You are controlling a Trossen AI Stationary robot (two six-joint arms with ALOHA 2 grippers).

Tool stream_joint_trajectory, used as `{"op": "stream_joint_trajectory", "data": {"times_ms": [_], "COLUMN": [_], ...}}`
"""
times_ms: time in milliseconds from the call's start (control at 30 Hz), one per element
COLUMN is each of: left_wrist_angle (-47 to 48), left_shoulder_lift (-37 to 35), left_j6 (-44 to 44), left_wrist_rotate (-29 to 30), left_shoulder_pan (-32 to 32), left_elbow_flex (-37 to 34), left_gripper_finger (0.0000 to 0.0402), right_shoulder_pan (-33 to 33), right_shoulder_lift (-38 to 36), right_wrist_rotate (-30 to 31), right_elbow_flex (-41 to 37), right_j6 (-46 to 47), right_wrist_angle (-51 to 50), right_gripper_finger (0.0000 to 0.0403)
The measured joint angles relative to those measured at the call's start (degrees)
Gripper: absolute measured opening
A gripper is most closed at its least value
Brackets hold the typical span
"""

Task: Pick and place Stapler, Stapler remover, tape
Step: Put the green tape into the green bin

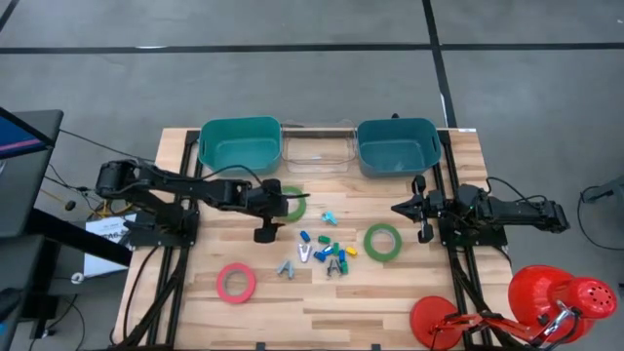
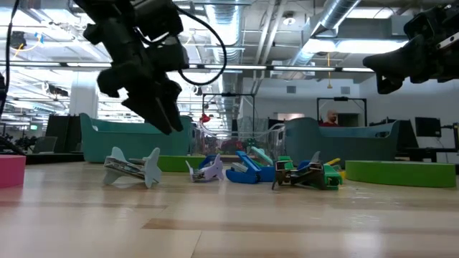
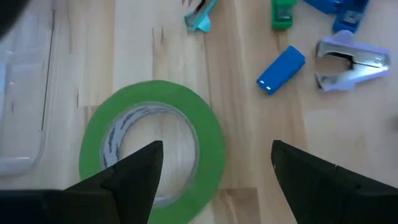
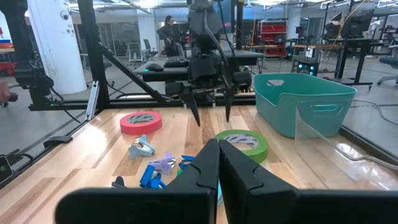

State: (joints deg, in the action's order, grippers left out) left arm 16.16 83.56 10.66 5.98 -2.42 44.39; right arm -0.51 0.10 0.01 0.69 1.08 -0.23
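Observation:
My left gripper [image 1: 277, 209] hovers open above one green tape roll [image 1: 290, 203] lying flat near the left teal bin. In the left wrist view one finger [image 3: 134, 177] is over the ring's hole [image 3: 152, 140] and the other [image 3: 311, 177] is over bare wood outside it. The low view shows its fingertips [image 2: 166, 118] clear of the table. A second green roll [image 1: 382, 241] and a pinkish red roll [image 1: 235, 283] lie flat farther off. Small staplers [image 3: 281, 68] and staple removers [image 3: 348, 61] are scattered mid-table. My right gripper [image 1: 398, 208] waits shut at the table's right side.
Two teal bins [image 1: 239, 144] [image 1: 397, 146] stand along the far edge with a clear tray [image 1: 317, 146] between them. Red lamp-like objects [image 1: 556, 297] sit at the near right corner. Bare wood lies near the front edge. A person [image 2: 330, 117] shows in the room behind.

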Motion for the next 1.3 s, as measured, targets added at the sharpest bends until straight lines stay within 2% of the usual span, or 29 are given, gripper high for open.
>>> {"op": "stream_joint_trajectory", "data": {"times_ms": [267,600,1300], "left_wrist_angle": [-0.2,-0.1,2.4], "left_shoulder_lift": [6.0,9.8,10.2], "left_j6": [0.0,0.0,0.0], "left_wrist_rotate": [0.0,0.0,-1.7], "left_shoulder_pan": [-1.2,-3.3,-4.0], "left_elbow_flex": [2.5,2.6,1.1], "left_gripper_finger": [0.0290,0.0289,0.0289], "right_shoulder_pan": [0.0,0.0,0.0], "right_shoulder_lift": [0.0,0.0,0.0], "right_wrist_rotate": [0.0,0.0,0.0], "right_elbow_flex": [0.0,0.0,0.0], "right_j6": [0.0,0.0,0.0], "right_wrist_angle": [0.0,0.0,0.0], "right_gripper_finger": [0.0000,0.0000,0.0000]}}
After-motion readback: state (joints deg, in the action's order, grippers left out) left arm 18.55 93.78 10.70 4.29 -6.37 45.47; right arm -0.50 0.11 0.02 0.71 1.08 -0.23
